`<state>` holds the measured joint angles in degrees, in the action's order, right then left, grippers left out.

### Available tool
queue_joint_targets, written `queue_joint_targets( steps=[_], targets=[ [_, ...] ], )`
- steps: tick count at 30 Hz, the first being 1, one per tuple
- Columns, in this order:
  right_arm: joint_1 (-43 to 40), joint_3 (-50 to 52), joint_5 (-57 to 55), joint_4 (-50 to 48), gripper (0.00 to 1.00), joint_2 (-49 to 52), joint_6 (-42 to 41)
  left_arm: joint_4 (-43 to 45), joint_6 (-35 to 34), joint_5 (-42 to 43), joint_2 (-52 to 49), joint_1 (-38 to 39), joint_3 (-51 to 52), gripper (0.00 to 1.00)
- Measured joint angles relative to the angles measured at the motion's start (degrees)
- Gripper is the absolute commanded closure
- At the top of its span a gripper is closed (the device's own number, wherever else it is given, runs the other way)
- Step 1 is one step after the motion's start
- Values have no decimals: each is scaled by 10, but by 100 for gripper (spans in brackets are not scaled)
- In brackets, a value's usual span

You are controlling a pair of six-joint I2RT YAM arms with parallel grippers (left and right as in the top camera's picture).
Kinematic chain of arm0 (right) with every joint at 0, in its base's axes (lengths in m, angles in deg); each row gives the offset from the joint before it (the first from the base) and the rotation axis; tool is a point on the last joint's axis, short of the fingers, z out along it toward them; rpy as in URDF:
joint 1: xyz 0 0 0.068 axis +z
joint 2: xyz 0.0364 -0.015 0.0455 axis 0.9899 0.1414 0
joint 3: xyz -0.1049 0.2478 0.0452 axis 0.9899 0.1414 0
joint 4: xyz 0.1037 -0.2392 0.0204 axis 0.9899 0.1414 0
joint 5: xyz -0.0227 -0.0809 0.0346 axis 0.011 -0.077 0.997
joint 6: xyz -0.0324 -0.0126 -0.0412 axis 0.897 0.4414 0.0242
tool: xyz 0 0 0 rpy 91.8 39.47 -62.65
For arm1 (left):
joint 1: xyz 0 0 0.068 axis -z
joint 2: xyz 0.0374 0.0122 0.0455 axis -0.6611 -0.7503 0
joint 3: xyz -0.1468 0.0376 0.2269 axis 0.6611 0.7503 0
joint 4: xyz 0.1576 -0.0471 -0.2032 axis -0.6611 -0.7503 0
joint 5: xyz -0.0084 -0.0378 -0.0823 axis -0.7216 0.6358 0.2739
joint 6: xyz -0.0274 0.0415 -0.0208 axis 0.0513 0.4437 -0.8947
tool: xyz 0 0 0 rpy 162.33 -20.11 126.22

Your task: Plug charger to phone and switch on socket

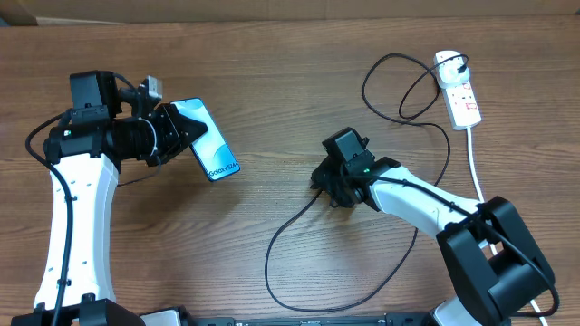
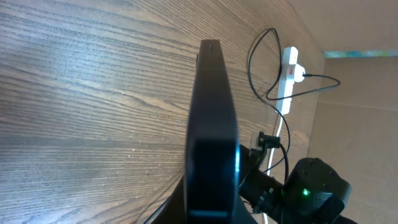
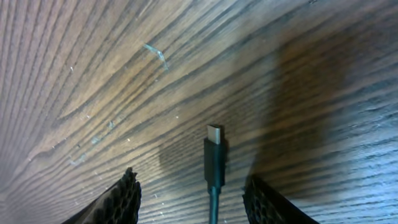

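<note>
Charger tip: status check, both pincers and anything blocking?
Left pincer shut on phone, held on edge. Right pincer open, straddling charger tip, not gripping. Plug sits in socket; nothing between tip and phone.

Bare wooden table (image 1: pixel 290 45) separates the phone (image 1: pixel 210 140), clamped in the left gripper (image 1: pixel 179 131) at left, from the right gripper (image 1: pixel 323 184) at centre, with nothing lying between them. The charger (image 1: pixel 272 258) cable loops across the near and right side, past the right arm, and curls up to the socket (image 1: pixel 460 91) at far right, whose white cord (image 1: pixel 476 167) runs down the right edge. Close up, the connector tip (image 3: pixel 214 152) lies flat between the parted fingers (image 3: pixel 121 199), wood showing either side.
</note>
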<state>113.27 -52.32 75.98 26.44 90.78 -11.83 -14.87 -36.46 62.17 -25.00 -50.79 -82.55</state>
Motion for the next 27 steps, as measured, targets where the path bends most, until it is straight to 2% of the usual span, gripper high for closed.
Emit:
queue_joint_targets(
  steps=[6, 13, 27],
  targets=[
    [0, -7, 4, -8, 57, 10, -8, -1, 0, 0, 0, 0, 0, 96],
    [0, -11, 1, 3, 62, 15, -10, -3, 0, 0, 0, 0, 0, 96],
    [0, -19, -1, 13, 81, 25, -23, -7, 0, 0, 0, 0, 0, 96]
  ],
)
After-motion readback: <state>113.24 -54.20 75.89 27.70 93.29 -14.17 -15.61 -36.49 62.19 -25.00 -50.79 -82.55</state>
